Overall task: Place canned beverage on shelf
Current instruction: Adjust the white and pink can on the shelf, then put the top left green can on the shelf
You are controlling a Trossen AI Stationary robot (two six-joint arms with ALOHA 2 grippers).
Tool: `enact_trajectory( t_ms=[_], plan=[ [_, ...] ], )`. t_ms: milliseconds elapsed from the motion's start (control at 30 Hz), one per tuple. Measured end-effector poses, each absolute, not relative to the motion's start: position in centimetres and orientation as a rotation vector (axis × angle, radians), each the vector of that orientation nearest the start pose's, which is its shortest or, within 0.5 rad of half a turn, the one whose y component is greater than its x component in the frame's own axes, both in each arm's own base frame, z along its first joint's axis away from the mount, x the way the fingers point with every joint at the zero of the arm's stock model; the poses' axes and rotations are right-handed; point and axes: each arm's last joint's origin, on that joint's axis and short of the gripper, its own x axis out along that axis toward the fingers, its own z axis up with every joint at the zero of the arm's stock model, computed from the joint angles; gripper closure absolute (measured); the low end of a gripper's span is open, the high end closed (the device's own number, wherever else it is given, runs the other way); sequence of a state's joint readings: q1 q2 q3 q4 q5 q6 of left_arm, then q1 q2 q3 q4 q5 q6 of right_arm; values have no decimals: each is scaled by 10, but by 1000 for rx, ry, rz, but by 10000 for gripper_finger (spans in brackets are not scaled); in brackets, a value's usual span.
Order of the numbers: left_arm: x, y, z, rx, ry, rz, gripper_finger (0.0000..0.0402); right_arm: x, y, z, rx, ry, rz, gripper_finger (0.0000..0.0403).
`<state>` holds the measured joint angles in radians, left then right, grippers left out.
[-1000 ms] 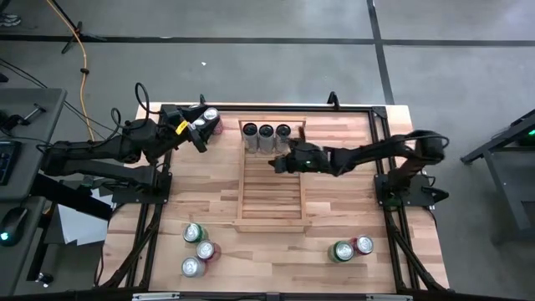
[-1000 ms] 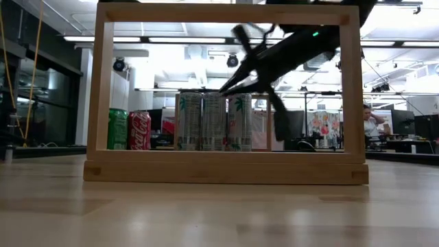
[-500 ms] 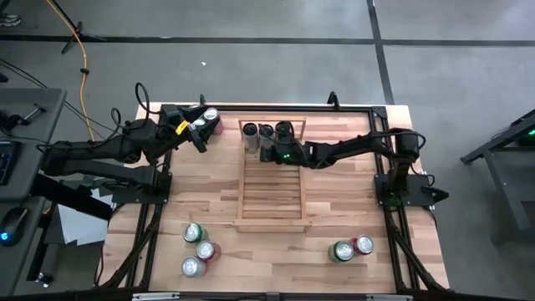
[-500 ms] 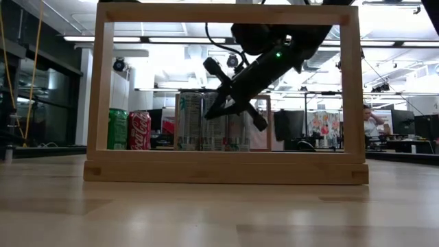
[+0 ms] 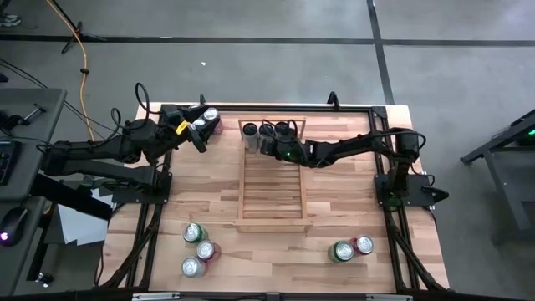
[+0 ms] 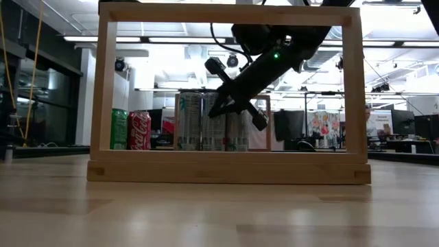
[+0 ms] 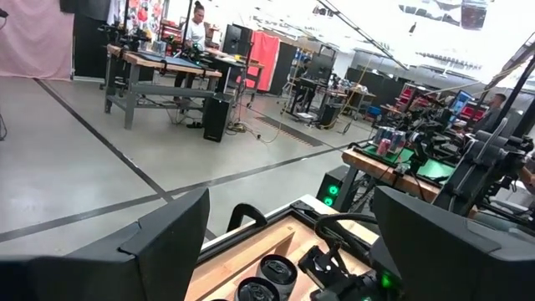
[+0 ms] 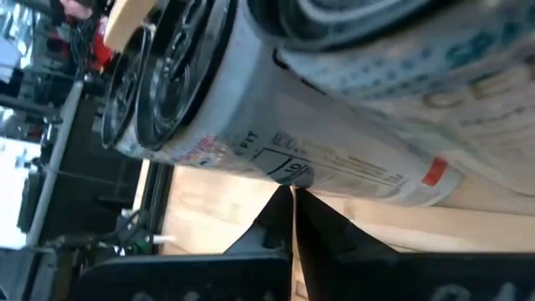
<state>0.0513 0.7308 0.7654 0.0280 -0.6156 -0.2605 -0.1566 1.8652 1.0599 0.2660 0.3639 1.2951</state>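
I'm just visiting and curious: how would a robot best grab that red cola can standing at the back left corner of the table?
Probably around the upright red can's round side wall, fingers either side. It stands touching a green can, so come in from its free side or from above. The open left gripper hovers nearest.

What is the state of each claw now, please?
Left claw: open, holding nothing, at the table's far left corner.
Right claw: shut, holding nothing, tips against the tall cans on the shelf.
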Motion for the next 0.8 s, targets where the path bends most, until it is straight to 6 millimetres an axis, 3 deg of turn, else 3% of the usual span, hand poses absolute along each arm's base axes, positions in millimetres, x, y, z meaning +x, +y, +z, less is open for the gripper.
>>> enact_trajectory(
  t_ms=[233, 467, 667, 800],
  plan=[
    [156, 25, 354, -268, -148, 658, 73, 387, -70, 175, 1196, 114, -742, 403],
    [156, 25, 354, -268, -148, 651, 73, 388, -47, 189, 1029, 325, -418, 403],
    [156, 23, 355, -270, -147, 592, 73, 364, -20, 237, 721, 473, -58, 403],
    [156, 22, 356, -271, -145, 527, 73, 327, -5, 278, 529, 502, -21, 403]
  ],
)
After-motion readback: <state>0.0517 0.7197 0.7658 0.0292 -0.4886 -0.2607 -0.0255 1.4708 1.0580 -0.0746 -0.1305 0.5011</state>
